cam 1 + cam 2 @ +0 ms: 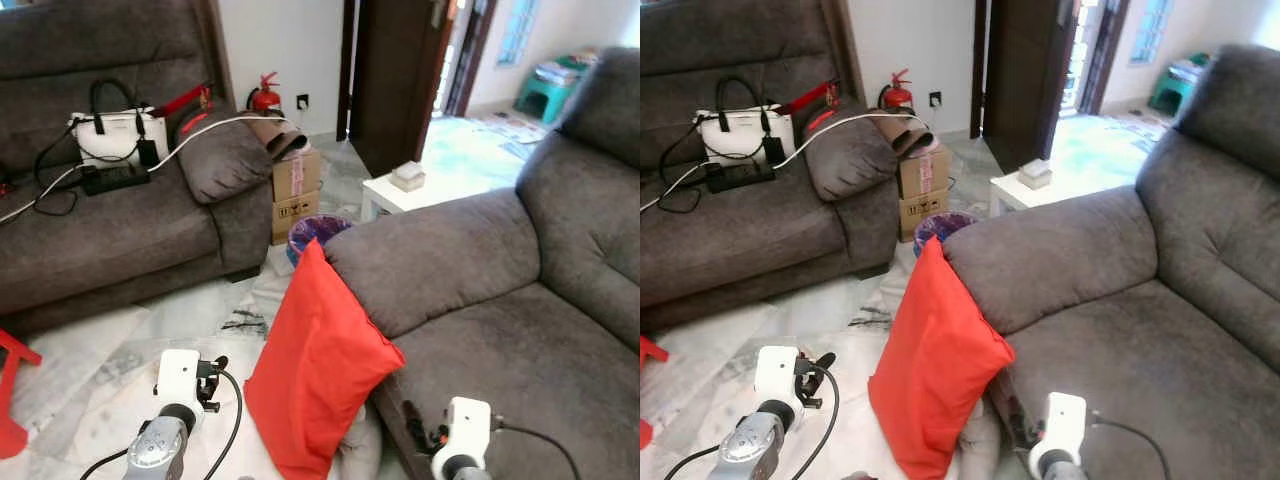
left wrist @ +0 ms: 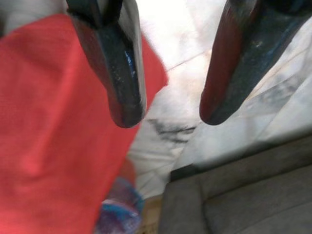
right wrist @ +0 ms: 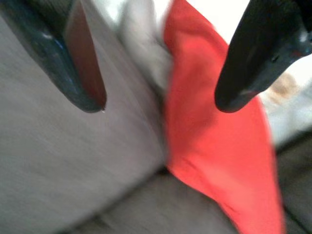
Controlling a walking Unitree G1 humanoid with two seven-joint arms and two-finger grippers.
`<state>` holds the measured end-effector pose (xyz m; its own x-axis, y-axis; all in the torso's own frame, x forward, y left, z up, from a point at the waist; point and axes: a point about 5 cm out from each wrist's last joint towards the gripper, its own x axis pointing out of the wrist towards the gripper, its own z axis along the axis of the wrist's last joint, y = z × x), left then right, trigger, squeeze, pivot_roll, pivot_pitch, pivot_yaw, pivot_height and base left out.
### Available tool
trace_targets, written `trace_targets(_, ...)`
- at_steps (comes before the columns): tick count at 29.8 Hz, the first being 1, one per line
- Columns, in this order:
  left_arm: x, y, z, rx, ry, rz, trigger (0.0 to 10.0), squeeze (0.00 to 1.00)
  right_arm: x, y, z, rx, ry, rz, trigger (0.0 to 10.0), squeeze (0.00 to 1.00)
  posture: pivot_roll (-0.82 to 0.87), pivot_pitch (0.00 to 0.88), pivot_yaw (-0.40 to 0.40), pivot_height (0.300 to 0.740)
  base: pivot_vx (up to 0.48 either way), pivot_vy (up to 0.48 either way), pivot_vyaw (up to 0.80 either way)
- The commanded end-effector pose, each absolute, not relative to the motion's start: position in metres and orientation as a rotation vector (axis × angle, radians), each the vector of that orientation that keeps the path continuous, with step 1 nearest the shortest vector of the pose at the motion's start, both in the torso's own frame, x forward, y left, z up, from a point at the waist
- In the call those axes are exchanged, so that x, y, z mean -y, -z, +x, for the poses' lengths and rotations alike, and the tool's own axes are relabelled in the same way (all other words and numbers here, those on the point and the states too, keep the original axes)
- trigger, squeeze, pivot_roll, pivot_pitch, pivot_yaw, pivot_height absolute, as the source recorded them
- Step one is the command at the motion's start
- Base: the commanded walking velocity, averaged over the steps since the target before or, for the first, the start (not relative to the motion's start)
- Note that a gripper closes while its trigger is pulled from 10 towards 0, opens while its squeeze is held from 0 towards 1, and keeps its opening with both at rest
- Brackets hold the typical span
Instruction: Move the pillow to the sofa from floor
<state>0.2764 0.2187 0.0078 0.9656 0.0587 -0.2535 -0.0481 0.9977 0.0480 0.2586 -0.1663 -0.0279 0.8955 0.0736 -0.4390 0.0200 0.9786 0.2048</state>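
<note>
Red pillow (image 1: 318, 370): plain bright red fabric, square, plump in the middle, corners pinched to points. Sits lower centre of the left eye view, standing on edge on the pale marbled floor (image 1: 120, 350), leaning against the arm and front of the grey sofa (image 1: 520, 330) on the right. Long axis runs from a top corner near the sofa arm down to a bottom corner at the lower edge of frame; one side corner points right, over the seat edge. A grey cushion (image 1: 360, 450) lies under its lower right side.

Left claw (image 2: 165, 112): fingers spread, nothing between them, red fabric beside one finger. Right claw (image 3: 161, 105): fingers spread, empty, pillow and sofa upholstery beyond.

Second grey sofa (image 1: 110, 230), upper left, carries a white handbag (image 1: 118, 135).
</note>
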Motion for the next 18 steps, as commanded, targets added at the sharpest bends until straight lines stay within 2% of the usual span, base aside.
trace_targets(1, -0.2172, -0.0058, 0.2761, -0.272, -0.062, 0.027, 10.0, 0.0, 0.165, 0.031, 0.2549, -0.476, -0.027, 0.213, 10.0, 0.0, 0.11, 0.049, -0.003, 0.635, 0.337, 0.0, 0.0)
trace_targets(13, -0.2188, -0.0059, 0.2756, -0.271, -0.067, 0.026, 10.0, 0.0, 0.1626, 0.0301, 0.2563, -0.474, -0.041, 0.21, 10.0, 0.0, 0.11, 0.051, -0.002, 0.635, 0.335, 0.0, 0.0)
trace_targets(18, -0.2174, -0.0053, 0.2755, -0.275, -0.064, 0.032, 10.0, 0.0, 0.1637, 0.0299, 0.2563, -0.474, -0.042, 0.206, 10.0, 0.0, 0.11, 0.053, -0.002, 0.635, 0.064, 0.0, 0.76)
